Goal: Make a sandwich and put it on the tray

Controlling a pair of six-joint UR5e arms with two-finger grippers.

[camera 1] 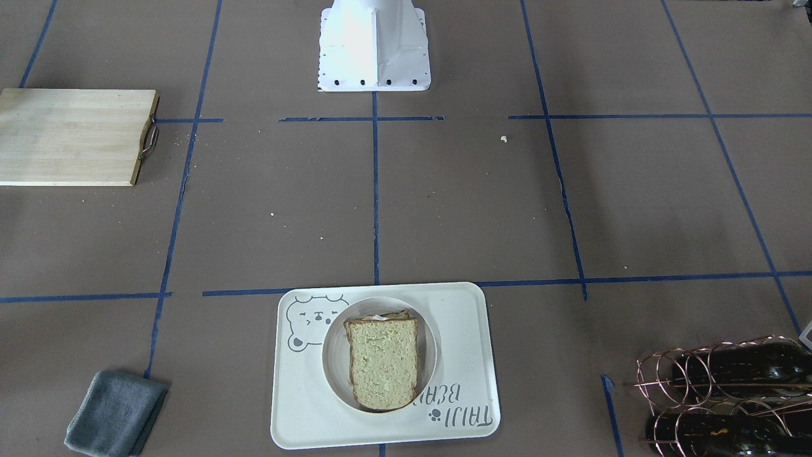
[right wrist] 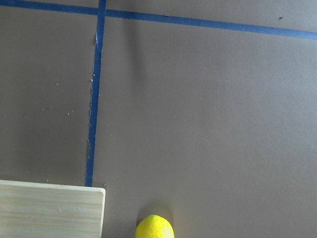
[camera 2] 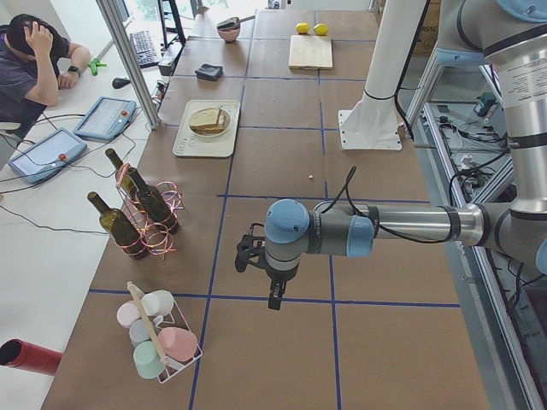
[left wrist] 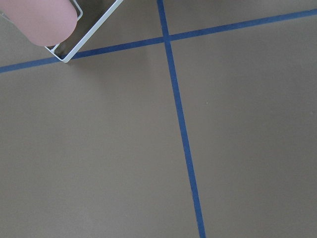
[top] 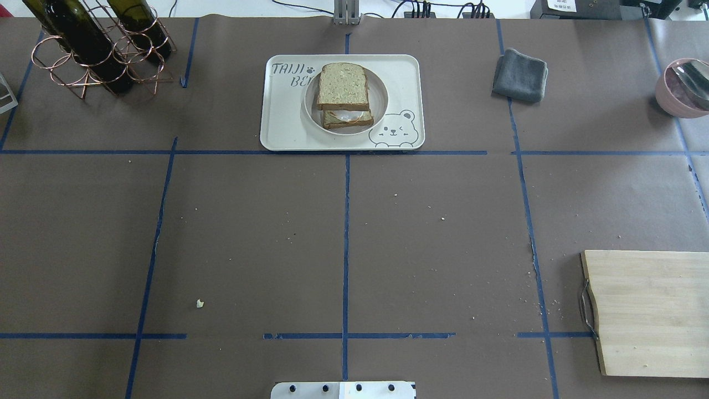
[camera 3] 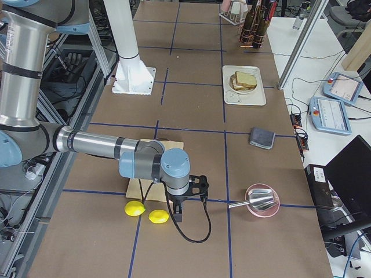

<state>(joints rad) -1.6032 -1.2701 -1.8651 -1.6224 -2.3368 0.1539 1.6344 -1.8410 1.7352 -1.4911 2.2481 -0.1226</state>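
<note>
The sandwich [top: 343,88] lies on a small round white plate [top: 380,97] that stands on the cream bear tray [top: 288,127] at the table's far middle. Its top bread slice [camera 1: 382,362] sits shifted off the lower slice, and white egg shows between them. The tray also shows in the front view [camera 1: 457,317]. My left gripper [camera 2: 274,295] hangs over bare table far to the left of the tray. My right gripper [camera 3: 178,213] hangs near two lemons, far to the right. Both show only in the side views, so I cannot tell whether they are open or shut.
A wooden cutting board [top: 648,310] lies at the near right. A grey cloth [top: 520,75] lies right of the tray. A copper rack with wine bottles [top: 94,44] stands far left. A pink bowl [top: 684,88] with a spoon stands far right. Lemons [camera 3: 134,208] lie beside the board.
</note>
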